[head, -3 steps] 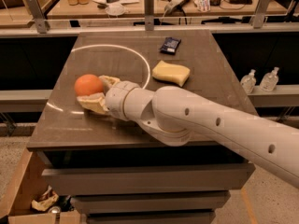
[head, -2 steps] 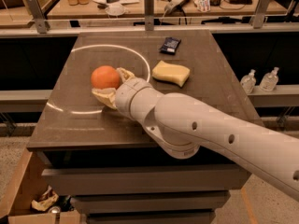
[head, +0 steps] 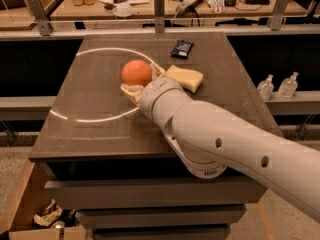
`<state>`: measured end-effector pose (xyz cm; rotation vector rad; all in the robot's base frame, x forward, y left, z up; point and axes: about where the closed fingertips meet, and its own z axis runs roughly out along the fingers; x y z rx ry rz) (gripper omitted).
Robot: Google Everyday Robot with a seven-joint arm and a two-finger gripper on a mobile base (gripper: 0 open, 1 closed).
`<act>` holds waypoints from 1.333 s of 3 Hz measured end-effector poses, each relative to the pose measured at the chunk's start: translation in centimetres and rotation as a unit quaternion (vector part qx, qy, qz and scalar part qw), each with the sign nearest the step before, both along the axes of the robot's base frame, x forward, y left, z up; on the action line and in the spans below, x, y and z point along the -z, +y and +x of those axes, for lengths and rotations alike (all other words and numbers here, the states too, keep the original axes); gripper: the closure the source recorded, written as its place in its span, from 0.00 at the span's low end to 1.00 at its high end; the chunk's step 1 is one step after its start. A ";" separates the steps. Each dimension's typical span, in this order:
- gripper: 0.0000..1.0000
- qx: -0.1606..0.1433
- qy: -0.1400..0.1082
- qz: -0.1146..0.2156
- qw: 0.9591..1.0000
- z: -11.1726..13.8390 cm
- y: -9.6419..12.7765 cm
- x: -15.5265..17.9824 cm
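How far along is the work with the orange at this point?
Done: the tool has the orange between its fingers, over the middle of the table. In hand: the orange sits held just left of the yellow sponge. Left: not yet released; the dark packet lies apart behind.

The cream gripper (head: pixel 141 79) clasps an orange ball (head: pixel 135 71) beside a yellow sponge (head: pixel 185 78) on the dark brown table (head: pixel 90 129).
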<state>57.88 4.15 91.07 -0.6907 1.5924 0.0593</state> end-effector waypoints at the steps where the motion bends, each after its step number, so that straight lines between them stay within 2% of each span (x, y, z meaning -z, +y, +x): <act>1: 1.00 0.034 -0.007 -0.008 0.999 0.0 -1.9 -0.6; 2: 1.00 0.034 -0.007 -0.008 0.999 0.0 -1.9 -0.6; 4: 1.00 0.087 -0.020 0.011 0.996 2.6 -5.6 -0.5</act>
